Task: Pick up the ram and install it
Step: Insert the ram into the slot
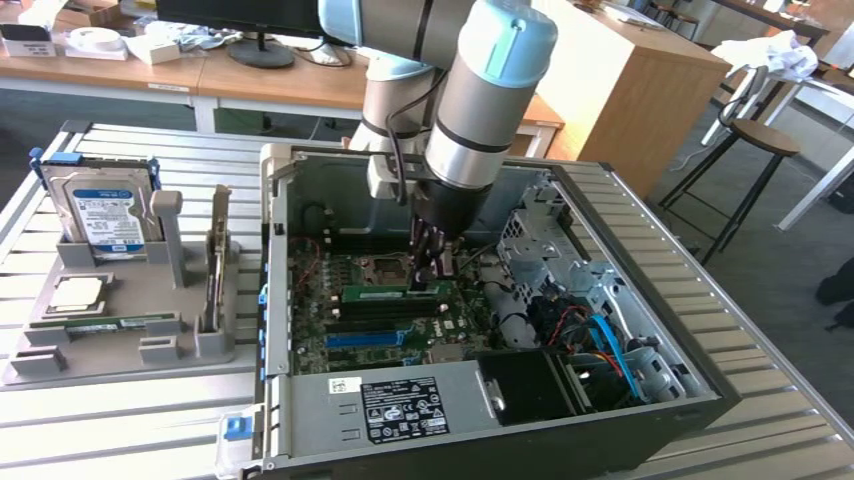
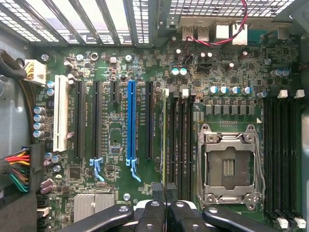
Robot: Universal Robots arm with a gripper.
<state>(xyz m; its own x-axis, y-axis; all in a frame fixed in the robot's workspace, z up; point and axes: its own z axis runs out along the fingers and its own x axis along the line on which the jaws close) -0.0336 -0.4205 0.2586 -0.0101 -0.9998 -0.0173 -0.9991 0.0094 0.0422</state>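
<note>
Ram (image 1: 396,292) sits edge-down at the black memory slots (image 2: 181,140) beside the CPU socket (image 2: 229,164), pinched in the nearly closed gripper (image 2: 164,189); installing seems under way, and seating it likely calls for straight, even downward pressure.

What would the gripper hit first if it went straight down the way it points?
Likely the black memory slots beside the CPU socket: the gripper, shut on the ram, points down at them. The gap between ram and slots is unclear.
</note>
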